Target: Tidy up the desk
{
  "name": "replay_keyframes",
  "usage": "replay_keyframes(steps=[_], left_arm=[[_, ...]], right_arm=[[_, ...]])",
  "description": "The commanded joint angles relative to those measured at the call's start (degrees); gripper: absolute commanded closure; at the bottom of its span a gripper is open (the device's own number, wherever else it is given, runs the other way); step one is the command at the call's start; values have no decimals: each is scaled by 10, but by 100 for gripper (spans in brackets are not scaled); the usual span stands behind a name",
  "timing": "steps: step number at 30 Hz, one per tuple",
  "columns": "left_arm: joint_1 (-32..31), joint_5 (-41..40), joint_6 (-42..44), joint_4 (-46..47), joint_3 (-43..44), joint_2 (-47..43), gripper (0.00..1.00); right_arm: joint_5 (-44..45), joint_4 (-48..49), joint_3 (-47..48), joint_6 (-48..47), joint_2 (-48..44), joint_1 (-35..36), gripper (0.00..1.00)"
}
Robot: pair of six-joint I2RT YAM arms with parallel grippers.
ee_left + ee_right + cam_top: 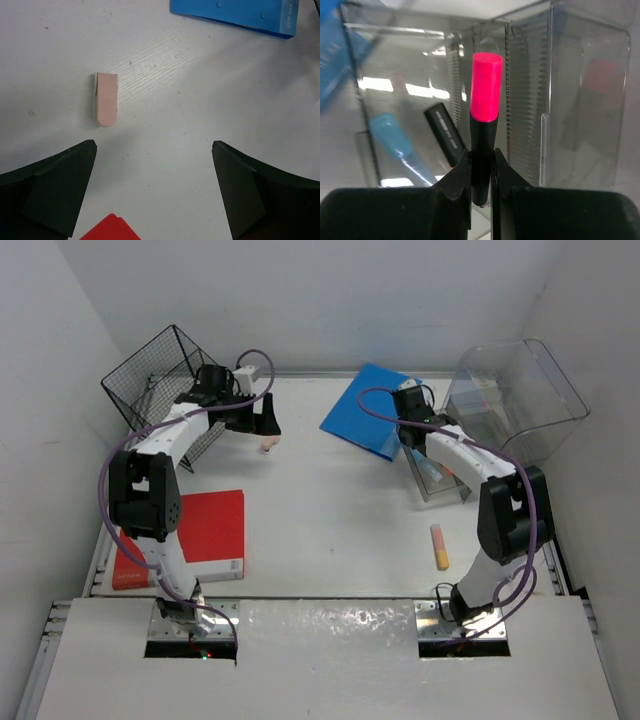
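The desk (330, 520) is a white tabletop. My left gripper (266, 426) is open and empty, well above the desk; a small pink eraser (268, 445) lies just ahead of its fingertips. In the left wrist view the eraser (106, 98) lies beyond the left finger, apart from the open gripper (154, 146). My right gripper (412, 440) is shut on a black marker with a pink cap (486, 90), held upright between the fingers (481, 160) over a clear organizer tray (440, 480). The tray holds a light blue item (395, 145) and a black item (445, 132).
A blue folder (375, 410) lies at the back centre and shows in the left wrist view (240, 12). A red book (200, 535) lies front left. A wire basket (160, 390) stands back left, a clear bin (515, 400) back right. An orange highlighter (439, 546) lies front right.
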Motion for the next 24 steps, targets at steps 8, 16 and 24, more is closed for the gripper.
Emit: replay_keyframes(steps=[8, 16, 24], left_arm=[[-1, -5, 48, -4, 24, -16, 0], [1, -24, 41, 18, 18, -32, 0], [1, -12, 39, 14, 20, -34, 0]], right_arm=[[81, -17, 30, -73, 76, -14, 64], [68, -57, 43, -29, 57, -13, 57], [-96, -79, -22, 70, -126, -6, 27]])
